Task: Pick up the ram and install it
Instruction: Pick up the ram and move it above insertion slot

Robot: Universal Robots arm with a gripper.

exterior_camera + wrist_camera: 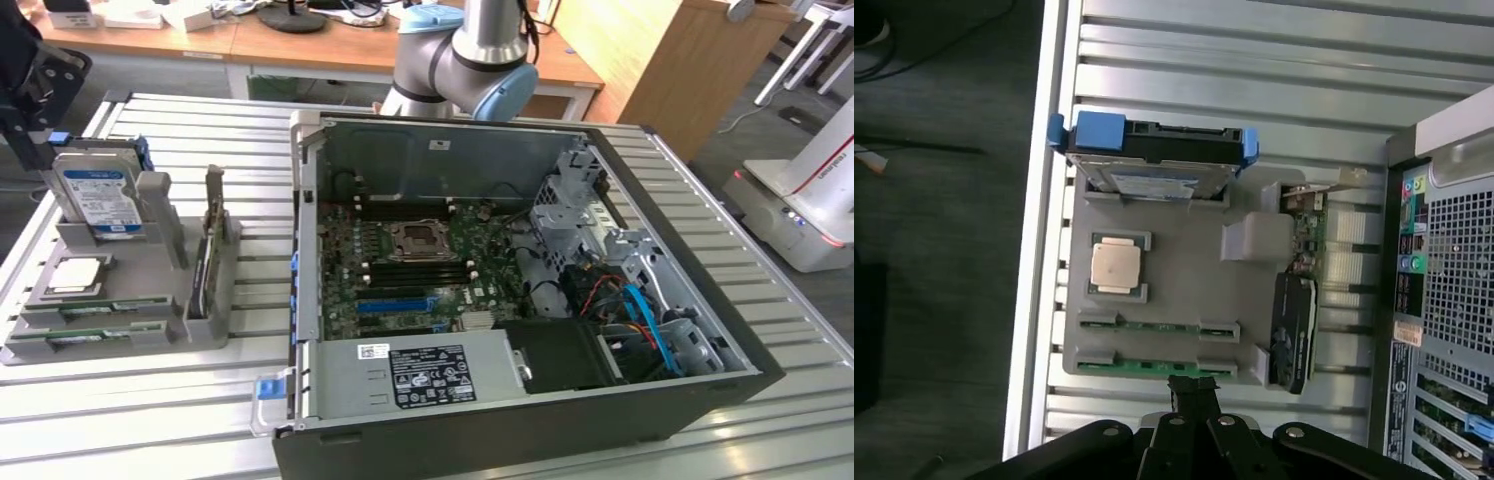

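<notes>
Two ram sticks, thin green boards, lie on edge in the slots of a grey holder tray [1184,290]; in the wrist view they are the ram [1159,324] and a second ram [1152,366]. The exterior view shows them at the tray's near edge, ram [100,307] and ram [96,339]. My gripper [1194,386] hangs above the tray, its black fingers closed together and holding nothing, its tip closest to the outer ram stick. In the exterior view the gripper [38,135] is the dark shape high over the tray's far left end.
The tray also carries a blue-labelled hard drive [100,198], a square silver processor [1116,263] and an upright expansion card [1294,330]. An open computer case [534,290] with its motherboard [400,270] lies to the exterior view's right on the slatted metal table [134,420].
</notes>
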